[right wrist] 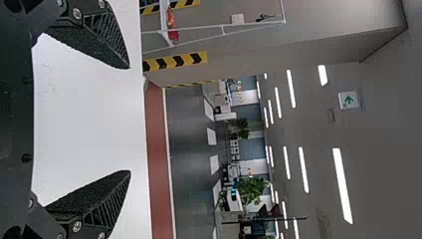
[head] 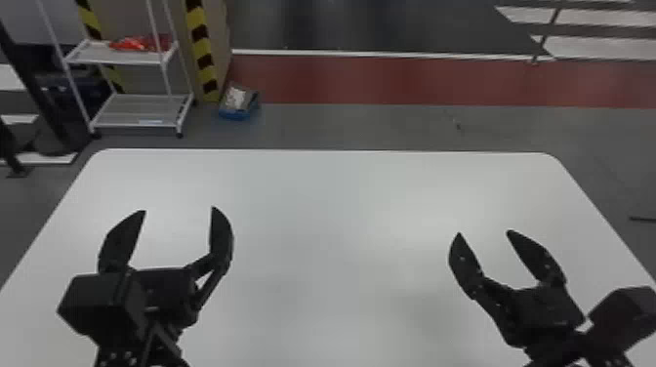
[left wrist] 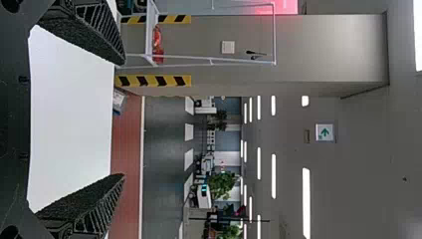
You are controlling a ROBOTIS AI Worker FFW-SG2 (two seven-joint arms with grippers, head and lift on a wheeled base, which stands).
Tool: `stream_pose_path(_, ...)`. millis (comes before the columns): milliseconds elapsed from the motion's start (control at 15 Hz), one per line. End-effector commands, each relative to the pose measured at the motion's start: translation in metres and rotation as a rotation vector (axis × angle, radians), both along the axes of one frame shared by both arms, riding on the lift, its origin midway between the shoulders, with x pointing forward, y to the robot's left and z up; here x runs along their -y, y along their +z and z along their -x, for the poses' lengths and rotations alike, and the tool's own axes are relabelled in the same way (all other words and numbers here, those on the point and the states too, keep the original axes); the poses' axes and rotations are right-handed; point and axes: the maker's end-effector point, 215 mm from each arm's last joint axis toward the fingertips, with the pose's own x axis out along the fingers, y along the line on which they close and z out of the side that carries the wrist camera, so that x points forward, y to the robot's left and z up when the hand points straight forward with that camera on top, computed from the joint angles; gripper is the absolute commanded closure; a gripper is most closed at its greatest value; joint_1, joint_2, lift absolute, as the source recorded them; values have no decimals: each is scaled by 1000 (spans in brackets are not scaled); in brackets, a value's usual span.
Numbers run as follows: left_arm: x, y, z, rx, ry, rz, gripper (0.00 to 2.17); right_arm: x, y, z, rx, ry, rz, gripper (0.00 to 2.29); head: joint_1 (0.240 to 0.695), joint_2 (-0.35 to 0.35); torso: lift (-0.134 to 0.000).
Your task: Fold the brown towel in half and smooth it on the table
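Hovering above the white table (head: 337, 195), we hold our left gripper (head: 178, 210) and our right gripper (head: 483, 233) well apart, each with its two black fingers spread wide.

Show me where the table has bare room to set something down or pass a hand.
The white table has a wide free patch between the left gripper and right gripper, and another beyond them, up to its far edge. It is crowded near left and near right, beneath the grippers' bodies.
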Motion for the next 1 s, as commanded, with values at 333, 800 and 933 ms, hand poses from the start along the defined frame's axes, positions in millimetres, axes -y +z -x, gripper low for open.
stream_pose_path(333, 3, -1, 2, -2, -5, 1, 66, 1, -1, 1, -3, -5, -20, 137, 695, -57, -121)
stream_pose_path(800, 3, -1, 5, -5, -5, 1, 66, -2, 1, 3, -10, 3, -19, 137, 695, -54, -121)
stream_pose_path(933, 4, -2, 6, -7, -5, 2, 66, -3, -1, 4, -17, 5, -16, 137, 695, -54, -121)
